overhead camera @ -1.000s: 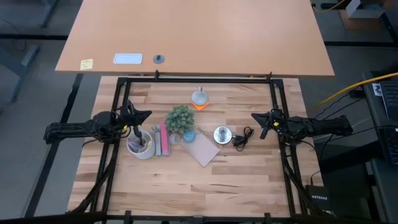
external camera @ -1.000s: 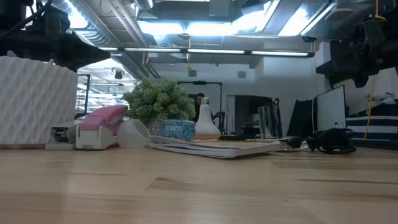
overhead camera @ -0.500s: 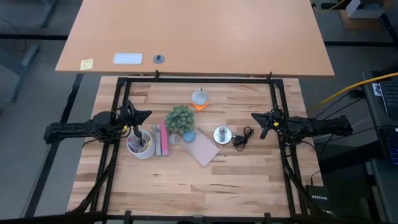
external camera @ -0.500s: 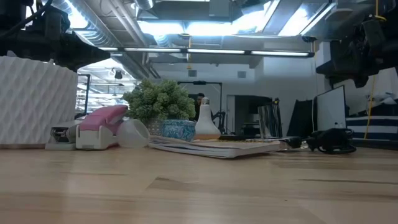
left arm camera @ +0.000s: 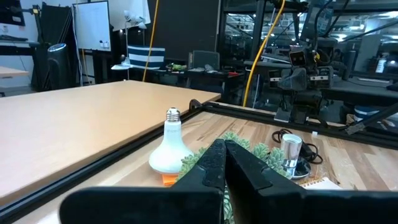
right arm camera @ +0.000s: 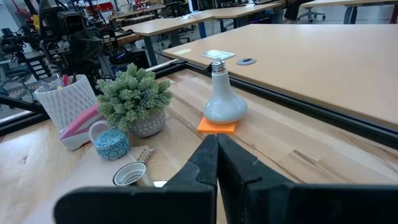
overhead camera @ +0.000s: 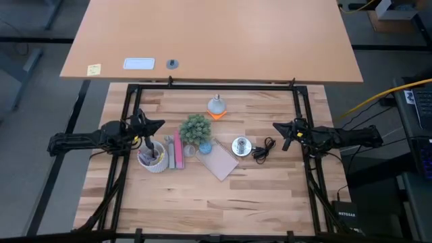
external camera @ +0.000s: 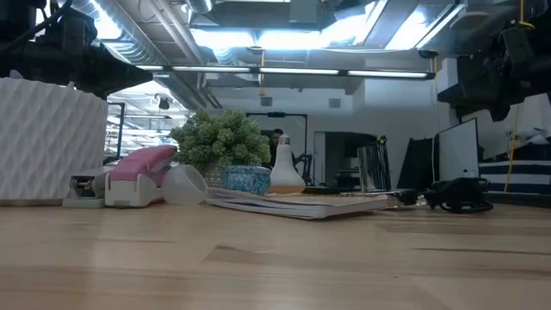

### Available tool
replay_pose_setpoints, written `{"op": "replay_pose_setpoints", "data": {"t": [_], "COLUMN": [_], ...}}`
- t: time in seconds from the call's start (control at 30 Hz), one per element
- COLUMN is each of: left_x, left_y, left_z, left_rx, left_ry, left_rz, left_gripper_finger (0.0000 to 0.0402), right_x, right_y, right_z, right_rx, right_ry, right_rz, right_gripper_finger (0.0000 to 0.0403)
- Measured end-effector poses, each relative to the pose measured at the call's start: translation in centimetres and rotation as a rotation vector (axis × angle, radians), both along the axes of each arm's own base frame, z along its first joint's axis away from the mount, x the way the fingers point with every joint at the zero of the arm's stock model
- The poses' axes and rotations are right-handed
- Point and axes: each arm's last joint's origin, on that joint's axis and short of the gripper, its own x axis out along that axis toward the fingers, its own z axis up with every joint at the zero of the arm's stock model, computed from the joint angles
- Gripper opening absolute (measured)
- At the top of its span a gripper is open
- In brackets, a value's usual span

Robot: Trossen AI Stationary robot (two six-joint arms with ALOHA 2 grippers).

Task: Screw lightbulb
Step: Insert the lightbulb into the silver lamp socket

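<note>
You have a small potted plant with bushy green leaves near the middle of the wooden table. To its left a pink stapler lies beside a white ribbed cup that holds pens. Just right of the plant's pot sits a small blue patterned pot, with a small white cup on its side near it. A brown notebook lies angled on the near side of the plant. To its right stands a shiny silver socket disc with a black cord coiled beside it. An orange sticky pad lies farther back. Beyond the frame, on the tan desk, you see a yellow note, a white card and a round grommet.
</note>
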Motion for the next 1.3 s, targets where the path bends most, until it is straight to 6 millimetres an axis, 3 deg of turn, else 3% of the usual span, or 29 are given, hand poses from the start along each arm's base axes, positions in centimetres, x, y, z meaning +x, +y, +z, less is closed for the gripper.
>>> {"op": "replay_pose_setpoints", "data": {"t": [0.5,0.63,1.0,1.3], "left_x": [0.0,-0.1,-0.3,0.6], "left_y": [0.0,0.0,0.0,0.1], "left_z": [0.2,1.0,2.1,3.4], "left_rx": [-0.032,-0.037,-0.255,-0.265], "left_ry": [-0.035,-0.133,-0.349,-0.47], "left_rz": [-0.001,-0.003,-0.045,-0.066], "left_gripper_finger": [0.0,0.0,0.0,0.0], "right_x": [0.0,0.0,0.0,0.0], "right_y": [0.0,0.0,0.0,0.0], "right_z": [0.0,0.0,0.0,0.1], "right_rx": [0.0,0.0,0.0,-0.041], "right_ry": [0.0,0.0,-0.001,0.014], "right_rz": [0.0,0.0,0.0,-0.012], "right_gripper_finger": [0.0005,0.0005,0.0005,0.0005]}}
